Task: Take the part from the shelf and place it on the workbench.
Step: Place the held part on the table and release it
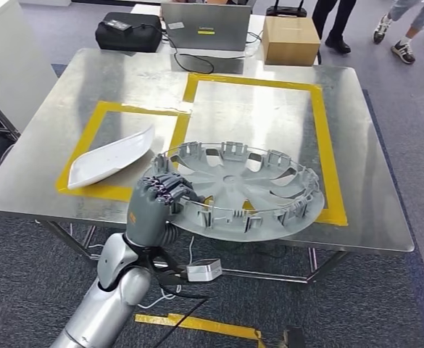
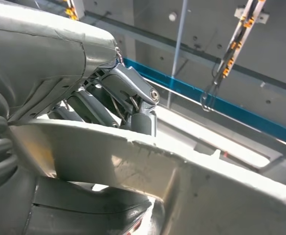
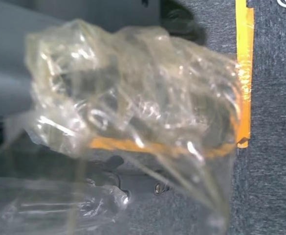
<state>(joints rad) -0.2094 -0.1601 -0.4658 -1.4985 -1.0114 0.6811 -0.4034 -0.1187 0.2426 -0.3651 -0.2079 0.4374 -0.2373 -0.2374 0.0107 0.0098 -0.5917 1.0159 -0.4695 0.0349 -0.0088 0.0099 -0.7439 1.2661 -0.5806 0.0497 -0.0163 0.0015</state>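
The part is a round grey wheel cover (image 1: 242, 188), ribbed side up, over the front of the steel workbench (image 1: 143, 80). It lies across the near edge of the larger yellow-taped rectangle (image 1: 319, 130), and its near rim overhangs the table's front edge. My left hand (image 1: 154, 203) grips that rim at its left side. In the left wrist view the rim (image 2: 152, 166) passes between the fingers (image 2: 130, 90) and the thumb (image 2: 78, 210). I cannot tell whether the cover's far side touches the table. My right hand (image 3: 134, 107) hangs over the carpet, blurred behind clear plastic wrap.
A white curved part (image 1: 111, 156) lies in the smaller yellow rectangle to the left. At the back stand a laptop (image 1: 206, 29), a cardboard box (image 1: 291, 40) and a black bag (image 1: 128, 32). People's feet (image 1: 401, 47) are at the far right. Yellow tape (image 3: 244, 73) marks the floor.
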